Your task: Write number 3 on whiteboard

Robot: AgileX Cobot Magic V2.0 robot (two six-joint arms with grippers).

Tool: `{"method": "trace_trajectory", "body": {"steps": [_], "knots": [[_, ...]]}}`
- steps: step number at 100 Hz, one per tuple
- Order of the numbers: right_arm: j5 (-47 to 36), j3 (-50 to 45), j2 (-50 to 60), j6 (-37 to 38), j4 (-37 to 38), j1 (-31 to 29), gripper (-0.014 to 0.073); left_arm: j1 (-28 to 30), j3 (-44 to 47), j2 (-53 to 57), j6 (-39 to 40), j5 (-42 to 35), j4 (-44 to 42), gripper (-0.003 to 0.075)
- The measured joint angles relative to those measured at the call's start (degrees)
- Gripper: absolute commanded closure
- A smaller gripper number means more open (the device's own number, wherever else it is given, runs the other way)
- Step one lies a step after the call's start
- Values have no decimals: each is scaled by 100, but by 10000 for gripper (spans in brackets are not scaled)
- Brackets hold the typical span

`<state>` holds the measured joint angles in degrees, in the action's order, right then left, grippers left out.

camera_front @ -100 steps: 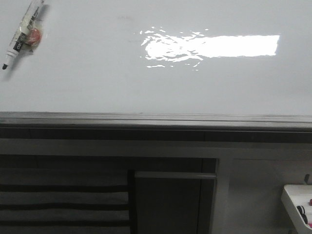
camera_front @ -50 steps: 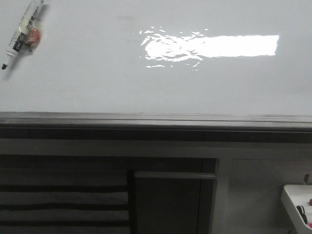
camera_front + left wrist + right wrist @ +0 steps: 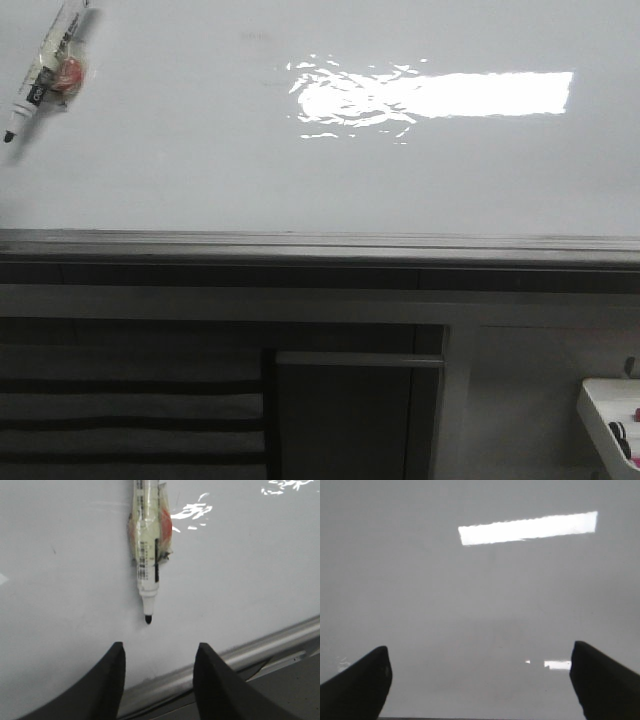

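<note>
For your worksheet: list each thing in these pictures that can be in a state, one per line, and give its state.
marker: uncapped, black tip bare, lying on the board, not gripped.
whiteboard: no number 3 written on it yet.
left gripper: open, empty, fingers apart just short of the marker tip.
right gripper: open wide, empty, facing bare board.
cabinet door: cannot tell from the front view whether it is shut or ajar.
</note>
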<state>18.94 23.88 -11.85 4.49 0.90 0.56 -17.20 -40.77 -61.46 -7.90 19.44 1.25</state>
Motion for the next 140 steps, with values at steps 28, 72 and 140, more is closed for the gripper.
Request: {"method": "trace_trajectory", "body": {"steps": [28,72,140], "knots": [[0,0,0,0,-10,0,-57,0,-293,-1029,-9,-843,76,532],[0,0,0,0,-10,0,-57,0,-339,-1405,-9,-1277,87,640],[878,659,-298,-1,-457,0,-57,0,-427,-1196,-9,-978,76,739]]}}
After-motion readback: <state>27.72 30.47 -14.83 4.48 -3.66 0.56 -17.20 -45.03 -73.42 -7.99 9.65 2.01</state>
